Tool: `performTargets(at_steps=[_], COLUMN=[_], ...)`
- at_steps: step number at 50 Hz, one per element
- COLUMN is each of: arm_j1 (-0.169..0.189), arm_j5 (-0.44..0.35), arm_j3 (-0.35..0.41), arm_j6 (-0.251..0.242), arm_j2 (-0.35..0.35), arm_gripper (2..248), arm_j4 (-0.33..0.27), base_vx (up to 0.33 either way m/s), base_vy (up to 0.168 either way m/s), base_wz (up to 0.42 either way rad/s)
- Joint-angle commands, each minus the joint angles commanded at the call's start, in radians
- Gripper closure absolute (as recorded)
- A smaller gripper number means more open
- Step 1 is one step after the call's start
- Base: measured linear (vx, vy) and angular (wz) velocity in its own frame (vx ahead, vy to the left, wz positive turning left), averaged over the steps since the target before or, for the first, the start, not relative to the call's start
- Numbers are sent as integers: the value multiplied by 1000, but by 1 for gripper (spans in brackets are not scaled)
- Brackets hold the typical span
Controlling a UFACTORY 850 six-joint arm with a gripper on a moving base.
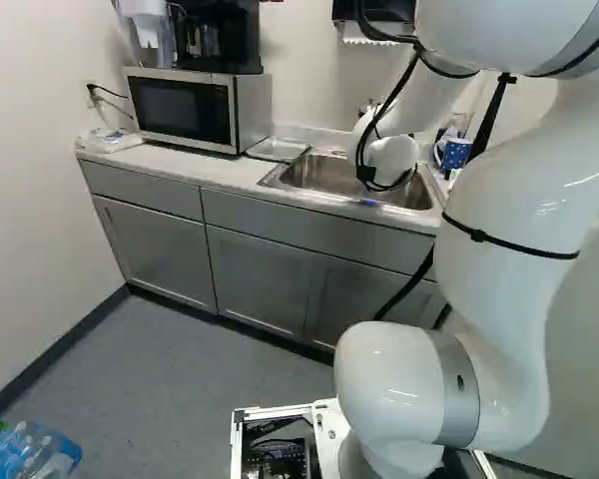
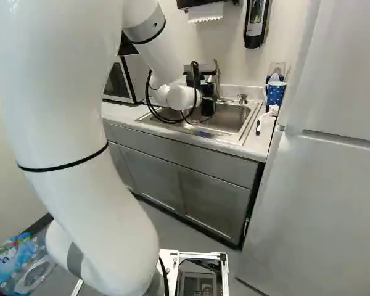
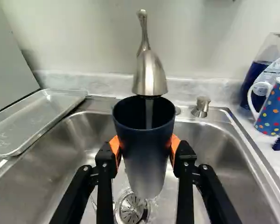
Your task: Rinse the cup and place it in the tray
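Two pads (image 3: 175, 143) of the tool (image 3: 145, 145) squeeze the dark cup (image 3: 146, 165) around its upper half, seemingly a sound hold for something likely stiff, slick when wet, heavier if filled; it hangs over the sink (image 3: 217, 140), under the running faucet (image 3: 150, 79).

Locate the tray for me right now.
In the left base view, the tray lies between the microwave and the sink; in the wrist view, it is across the sink from the dotted mug.
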State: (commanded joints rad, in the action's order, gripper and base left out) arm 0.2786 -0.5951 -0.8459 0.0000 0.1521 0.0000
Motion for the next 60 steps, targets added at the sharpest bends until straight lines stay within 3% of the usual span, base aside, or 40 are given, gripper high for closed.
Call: performTargets(at_steps=[60], arm_j1=[12], arm_j5=[0], arm_j3=[13], arm_j6=[0], arm_j2=[-12], arm_gripper=[128], arm_j4=[0], base_vx=[0], base_vy=[0], base_wz=[0])
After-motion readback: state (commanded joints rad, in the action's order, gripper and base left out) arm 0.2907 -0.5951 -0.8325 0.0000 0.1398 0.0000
